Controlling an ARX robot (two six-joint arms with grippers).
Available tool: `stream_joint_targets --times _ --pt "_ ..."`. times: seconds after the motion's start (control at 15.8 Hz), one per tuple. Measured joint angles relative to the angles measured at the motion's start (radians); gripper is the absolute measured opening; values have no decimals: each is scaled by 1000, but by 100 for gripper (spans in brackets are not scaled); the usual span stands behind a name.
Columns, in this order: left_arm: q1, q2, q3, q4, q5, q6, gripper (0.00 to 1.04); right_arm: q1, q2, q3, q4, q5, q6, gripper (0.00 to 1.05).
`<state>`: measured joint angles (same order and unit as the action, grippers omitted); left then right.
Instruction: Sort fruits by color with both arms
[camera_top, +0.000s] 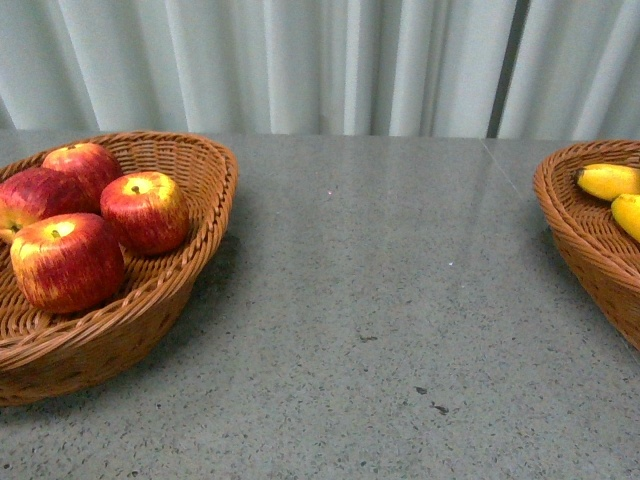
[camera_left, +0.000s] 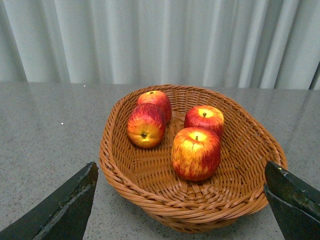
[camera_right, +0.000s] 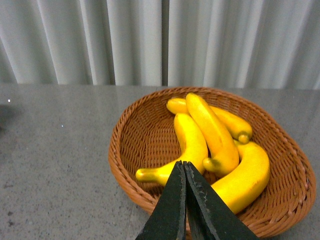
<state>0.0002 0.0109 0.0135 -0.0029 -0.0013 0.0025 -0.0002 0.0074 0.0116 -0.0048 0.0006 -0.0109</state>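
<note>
In the left wrist view, the left hand is hovering wide open, its two dark fingers showing only at the lower corners, with nothing between them. Just beyond it, the left basket is sitting on the grey surface and holding four red apples: one nearest the hand, one close behind it, and two touching each other further back.

In the right wrist view, the right hand is pressed fully closed, finger against finger, gripping nothing. Its tip is overlapping the near rim of the right basket, though whether it is touching cannot be told. In that basket, four yellow bananas are lying heaped, long axes running roughly away from the hand, with one stem end pointing back toward it.

From the front, neither arm is showing; the stretch of surface between the two baskets is carrying no fruit, and pale curtains are hanging behind.

Judging by this, the sorting is looking finished: reds lying ahead of the left hand, yellows ahead of the right, each arm nearer its own color. Any coming move is probably a retreat, not a grasp.
</note>
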Motion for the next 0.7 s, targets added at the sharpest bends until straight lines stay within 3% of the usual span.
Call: stream_joint_targets --times 0.25,0.32,0.57,0.63,0.7 --pt "0 0 0 0 0 0 98 0 -3 0 0 0 0 2" --pt "0 0 0 0 0 0 98 0 -3 0 0 0 0 7" --pt "0 0 0 0 0 0 98 0 -3 0 0 0 0 49" --pt "0 0 0 0 0 0 98 0 -3 0 0 0 0 69" --pt "0 0 0 0 0 0 98 0 -3 0 0 0 1 97"
